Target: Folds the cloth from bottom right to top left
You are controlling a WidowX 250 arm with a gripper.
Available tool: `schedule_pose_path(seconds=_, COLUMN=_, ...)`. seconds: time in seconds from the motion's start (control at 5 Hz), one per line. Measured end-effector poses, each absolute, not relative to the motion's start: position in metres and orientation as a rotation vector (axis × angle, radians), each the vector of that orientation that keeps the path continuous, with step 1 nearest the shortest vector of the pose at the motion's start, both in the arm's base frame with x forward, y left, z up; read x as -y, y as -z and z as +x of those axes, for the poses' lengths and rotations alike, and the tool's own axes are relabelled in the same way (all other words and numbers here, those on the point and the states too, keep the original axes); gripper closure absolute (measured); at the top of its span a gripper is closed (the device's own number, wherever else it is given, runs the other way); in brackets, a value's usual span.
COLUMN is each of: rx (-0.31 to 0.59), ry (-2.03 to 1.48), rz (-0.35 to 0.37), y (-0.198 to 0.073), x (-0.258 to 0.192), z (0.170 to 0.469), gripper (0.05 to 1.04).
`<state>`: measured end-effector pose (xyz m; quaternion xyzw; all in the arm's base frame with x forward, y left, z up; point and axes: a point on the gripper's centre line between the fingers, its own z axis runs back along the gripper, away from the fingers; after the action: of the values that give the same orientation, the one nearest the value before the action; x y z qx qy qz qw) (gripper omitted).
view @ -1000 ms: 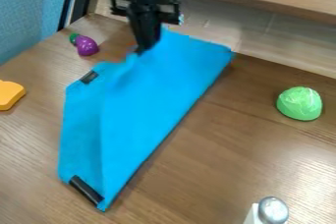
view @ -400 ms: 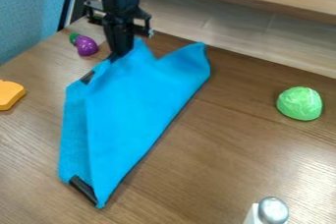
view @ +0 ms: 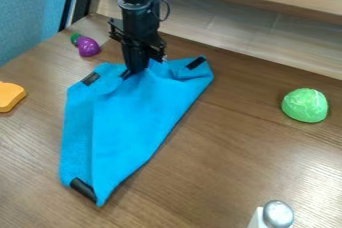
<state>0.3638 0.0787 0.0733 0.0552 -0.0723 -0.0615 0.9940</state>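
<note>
**Corner fold almost there, top-left patch is right next to me**

So my gripper (view: 133, 72) is down at the upper edge of the blue cloth (view: 137, 122), touching it, and the fabric bunches up around my tip. Honestly can't tell if I'm clamped on it or just pressing into it.

The bit that matters: the top-left black patch (view: 91, 78) is just to my left in the camera view and a touch lower, near but not under me. The bulk of the cloth hangs off below me on the table (view: 234, 157), long axis on a slant from the lower black patch (view: 84, 190) up to the upper-right black patch (view: 196, 62).

My read is that the fold is mostly done. If I do have hold of it, I'd nudge slightly left toward that near patch, set the layer down, let go and lift straight up. Biggest risk is snagging the cloth and dragging the fold back out.

Only maybe-container around is a silver-topped thing (view: 277, 215) at the bottom edge, well apart from me. Can't see what's in it, if anything.
</note>
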Motion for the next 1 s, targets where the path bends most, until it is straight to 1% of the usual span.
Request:
schedule_pose_path(seconds=0.2, rx=0.132, ry=0.154, rz=0.108, y=-0.059, x=-0.079, z=0.363, gripper=1.027)
schedule_pose_path(seconds=0.6, rx=0.102, ry=0.103, rz=0.092, y=-0.048, x=-0.096, z=0.348, gripper=1.027)
schedule_pose_path(seconds=0.8, rx=0.084, ry=0.057, rz=0.077, y=-0.043, x=-0.105, z=0.339, gripper=1.006)
schedule_pose_path(seconds=1.0, rx=0.11, ry=0.012, rz=0.029, y=-0.048, x=-0.107, z=0.334, gripper=0.833)
